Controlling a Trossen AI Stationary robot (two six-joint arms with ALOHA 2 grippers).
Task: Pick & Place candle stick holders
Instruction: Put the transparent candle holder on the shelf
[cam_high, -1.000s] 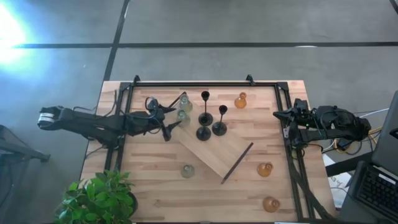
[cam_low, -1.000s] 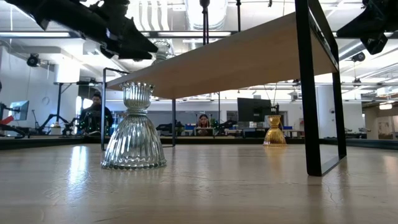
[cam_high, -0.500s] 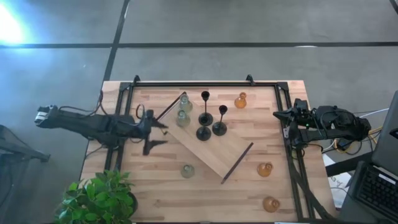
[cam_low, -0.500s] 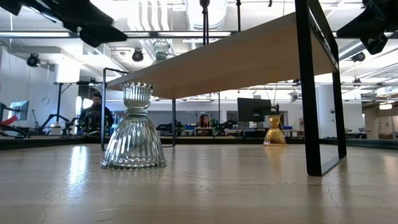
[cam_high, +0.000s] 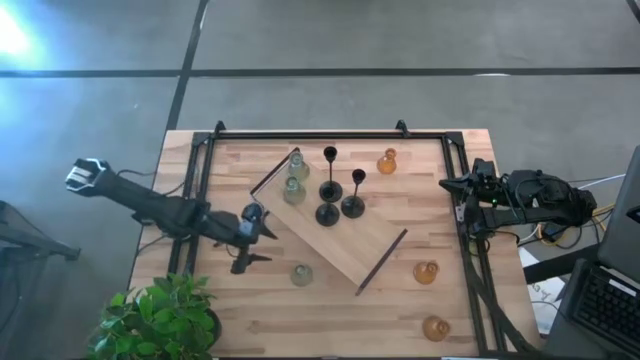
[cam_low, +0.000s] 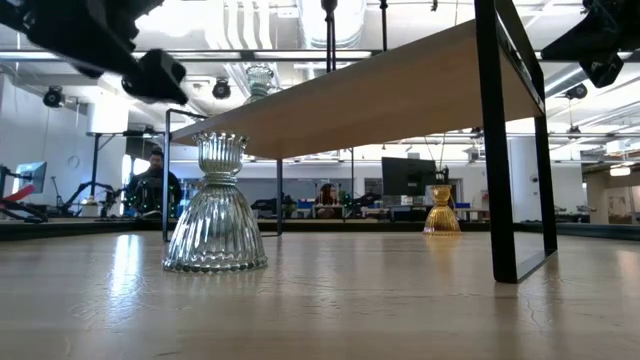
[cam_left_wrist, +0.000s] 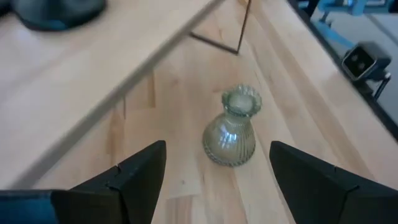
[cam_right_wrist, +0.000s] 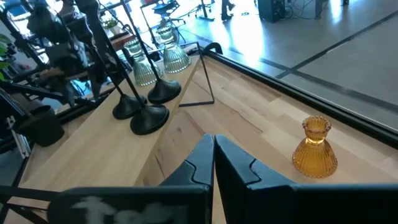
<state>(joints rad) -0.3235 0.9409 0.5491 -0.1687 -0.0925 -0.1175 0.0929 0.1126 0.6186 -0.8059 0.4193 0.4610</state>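
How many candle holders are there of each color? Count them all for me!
Black candle stick holders: 3, all on the wooden board.
Pale green glass holders: 3, two on the board, one on the table.
Amber glass holders: 3, none on the board.
Total: 9

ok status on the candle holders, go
Left gripper open, aimed at the pale green ribbed glass holder on the table. Right gripper shut, parked at the right edge. Nothing between.

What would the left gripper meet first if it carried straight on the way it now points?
Most likely the pale green glass holder standing alone on the table: it sits centred between the left gripper's open fingers. How far off it is remains unclear.
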